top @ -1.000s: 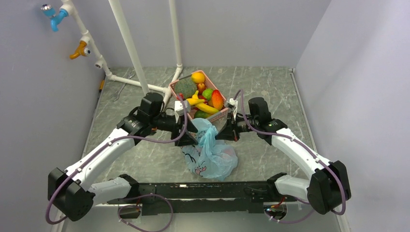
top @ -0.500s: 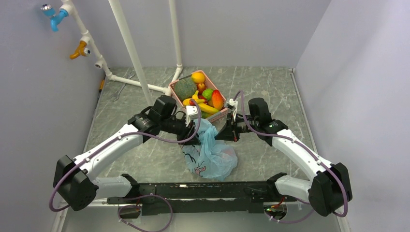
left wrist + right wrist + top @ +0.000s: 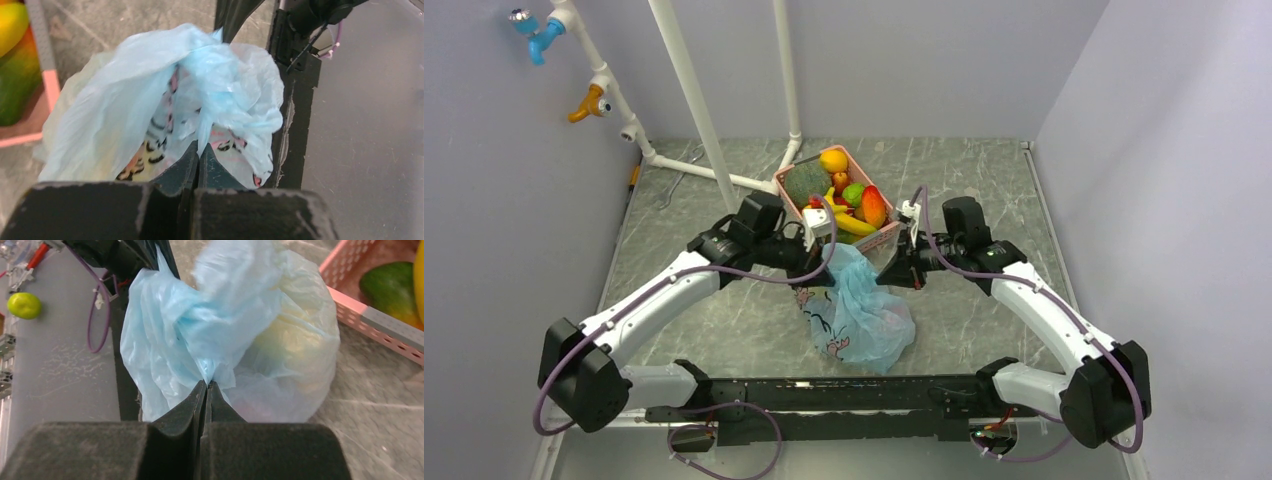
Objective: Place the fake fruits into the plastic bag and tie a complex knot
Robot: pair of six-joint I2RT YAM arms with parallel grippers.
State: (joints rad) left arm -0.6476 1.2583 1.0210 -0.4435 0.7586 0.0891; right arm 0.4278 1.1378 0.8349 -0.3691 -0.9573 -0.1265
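Note:
The light-blue plastic bag [image 3: 856, 312] sits mid-table, its top bunched up between both grippers. My left gripper [image 3: 828, 264] is shut on a fold of the bag's upper film [image 3: 198, 146]. From the other side, my right gripper [image 3: 888, 274] is shut on a twisted blue strip of the bag [image 3: 206, 384]. The bag [image 3: 150, 95] fills both wrist views, and a pale yellow shape shows through the bag [image 3: 285, 340]. Several fake fruits [image 3: 836, 195] lie in the pink basket behind the bag. No knot is in view.
The pink basket [image 3: 882, 238] stands just behind the bag, close to both wrists. White pipes [image 3: 694, 110] rise at the back left. The black base rail [image 3: 844, 395] runs along the near edge.
My left arm moved down to the bag, and its gripper went from open to shut on the bag's film. The bag's top is drawn up. The right gripper shifted slightly right, still shut.

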